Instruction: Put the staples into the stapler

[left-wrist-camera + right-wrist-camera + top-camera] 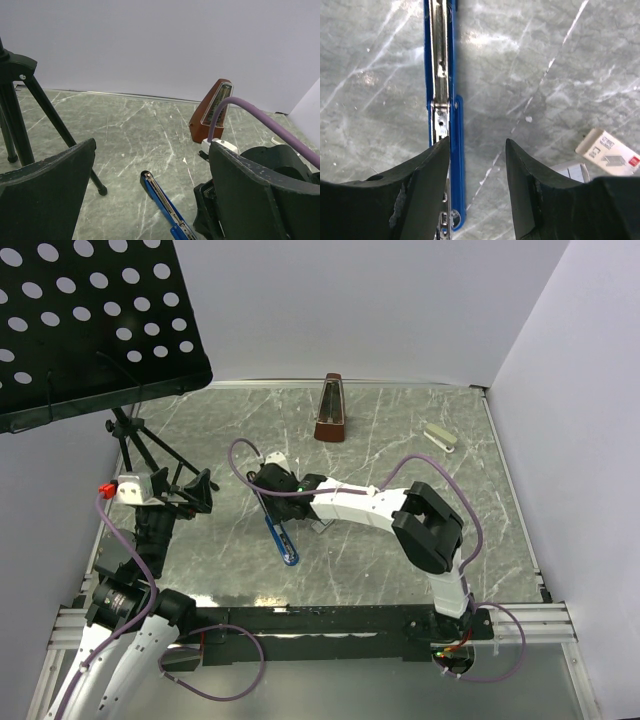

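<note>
The right gripper has its jaws parted over marble and the edge of the stapler, gripping nothing. One finger overlaps the blue stapler, which lies opened flat with its channel facing up. The staples lie just right of the fingers. The right arm reaches left across mid-table. The left gripper is spread wide and empty, beside the tripod.

Plain white walls enclose a grey-green marbled worktop; a black perforated music stand looms far left
</note>
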### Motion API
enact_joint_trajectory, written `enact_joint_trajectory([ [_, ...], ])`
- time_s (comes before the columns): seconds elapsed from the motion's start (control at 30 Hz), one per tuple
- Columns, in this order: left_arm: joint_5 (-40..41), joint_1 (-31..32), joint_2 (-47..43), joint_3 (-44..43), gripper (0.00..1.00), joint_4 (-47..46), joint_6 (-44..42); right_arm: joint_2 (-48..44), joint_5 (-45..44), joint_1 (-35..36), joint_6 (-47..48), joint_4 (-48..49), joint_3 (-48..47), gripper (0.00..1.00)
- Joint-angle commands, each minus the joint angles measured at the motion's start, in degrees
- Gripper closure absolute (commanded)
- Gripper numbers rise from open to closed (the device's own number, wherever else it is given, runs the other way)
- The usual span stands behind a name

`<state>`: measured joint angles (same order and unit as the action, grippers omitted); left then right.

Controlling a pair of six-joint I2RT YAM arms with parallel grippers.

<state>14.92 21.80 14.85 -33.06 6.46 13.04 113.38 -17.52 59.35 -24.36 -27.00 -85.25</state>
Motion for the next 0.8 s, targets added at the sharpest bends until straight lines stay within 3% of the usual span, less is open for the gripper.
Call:
enact_joint_trajectory([
  [0.0,0.3,0.2,0.5,-0.3,0.01,-1.7,0.1,0.5,0.6,0.1,1.4,1.4,-2.4,0.44],
  [0.77,0.1,0.2,0.4,-0.3,0.01,-1.8,0.1,2.7,3.0,0.1,2.1,-1.3,-3.1,0.40],
])
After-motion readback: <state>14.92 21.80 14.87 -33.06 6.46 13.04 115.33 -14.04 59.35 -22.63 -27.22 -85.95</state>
